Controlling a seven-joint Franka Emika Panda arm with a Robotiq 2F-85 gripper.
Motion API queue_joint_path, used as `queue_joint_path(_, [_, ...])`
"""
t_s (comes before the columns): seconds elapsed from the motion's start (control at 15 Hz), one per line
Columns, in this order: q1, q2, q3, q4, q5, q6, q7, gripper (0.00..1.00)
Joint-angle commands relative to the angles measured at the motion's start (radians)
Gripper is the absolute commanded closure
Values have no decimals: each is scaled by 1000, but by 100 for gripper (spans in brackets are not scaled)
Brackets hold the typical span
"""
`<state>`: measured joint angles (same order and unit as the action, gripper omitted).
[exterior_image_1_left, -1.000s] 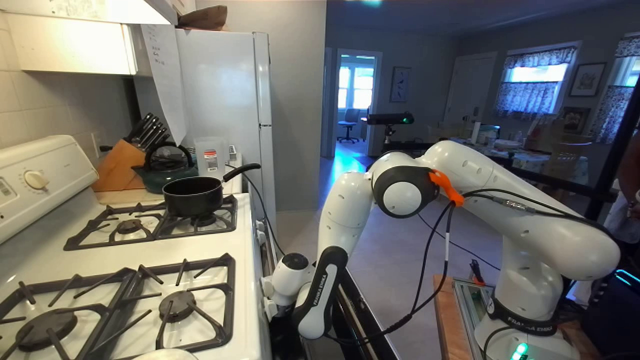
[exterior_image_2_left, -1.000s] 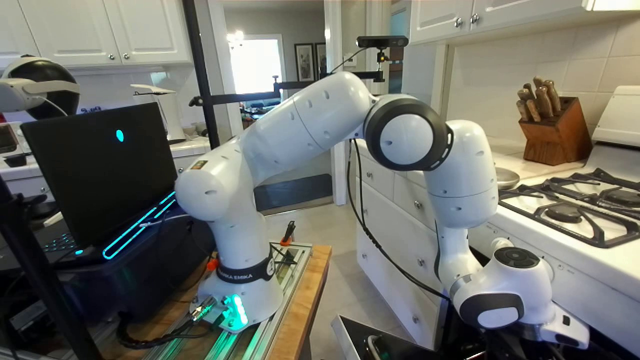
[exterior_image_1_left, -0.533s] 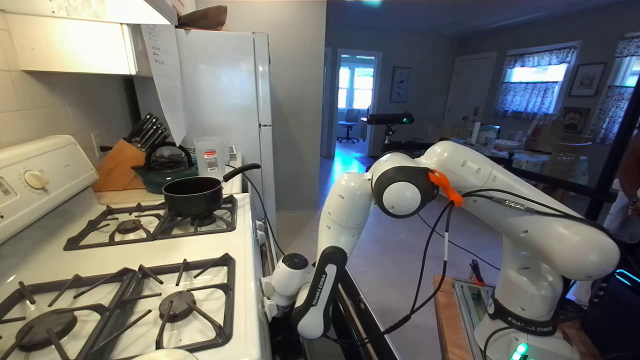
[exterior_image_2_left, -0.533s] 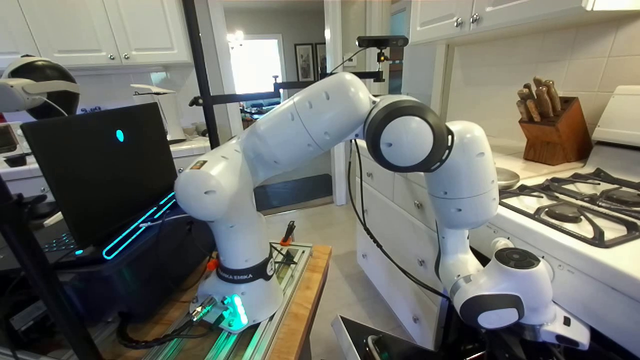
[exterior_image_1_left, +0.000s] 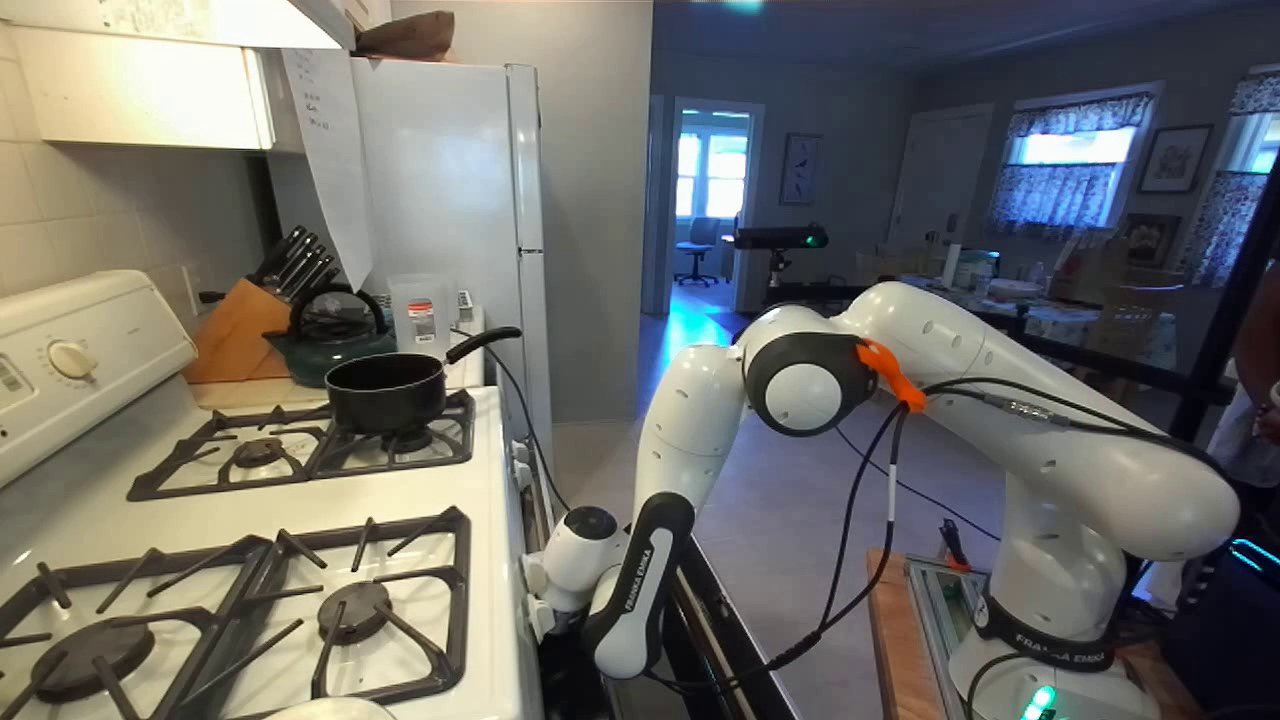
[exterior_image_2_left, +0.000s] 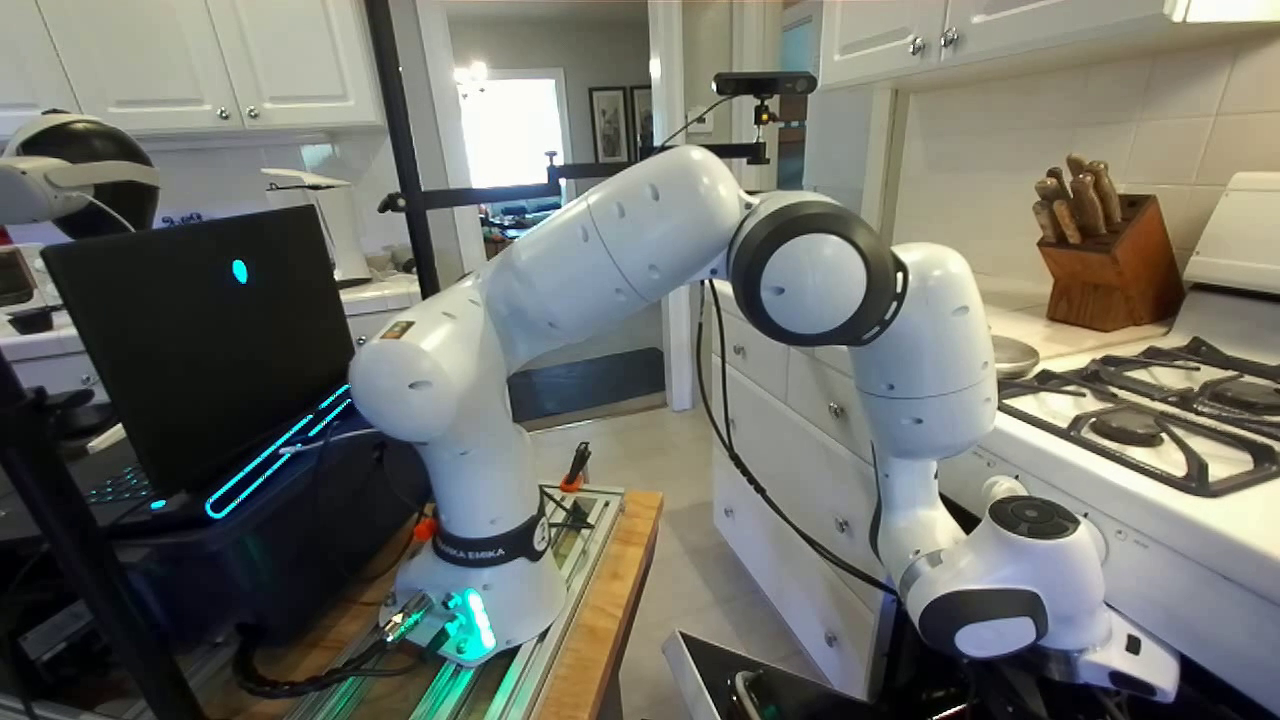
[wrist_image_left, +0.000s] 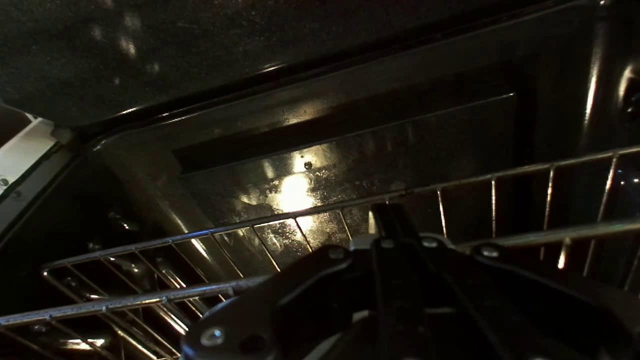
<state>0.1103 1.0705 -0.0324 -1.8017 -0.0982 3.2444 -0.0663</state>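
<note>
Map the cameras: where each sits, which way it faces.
In an exterior view: above the stove, facing the fridge; arm at right.
In an exterior view: near the base, facing drawers; arm, base to wrist.
Wrist view: on the wrist, facing into the oven; gripper by a rack.
Both exterior views share arm and stove, from opposite sides.

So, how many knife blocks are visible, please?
2: in an exterior view, a black-handled block beside the kettle; in an exterior view, a brown-handled block on the counter by the stove. Others may be hidden.

Robot arm (exterior_image_1_left: 800, 395) beside gas stove (exterior_image_1_left: 492, 560)
</note>
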Motion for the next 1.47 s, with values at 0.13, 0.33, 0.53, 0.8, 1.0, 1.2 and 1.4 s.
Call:
queue_joint_path(0.13, [30,36,-7,125,27,-2,24,100])
queue_joint_path(0.33, [36,19,-9,104,35,-31,34,100])
queue_joint_path(0.53, [49,-12,-21,59,51,-46,54,100])
queue_joint_path(0.8, [109,-45,-86,-3,93,-41,101,100])
queue_joint_path(1.0, [145,-51,-123,-13,130,-97,142,100])
queue_joint_path(1.2, [186,-63,-167,-18,149,-174,186,100])
queue_joint_path(1.4, [217,-84,-202,-26,127,-277,220,100])
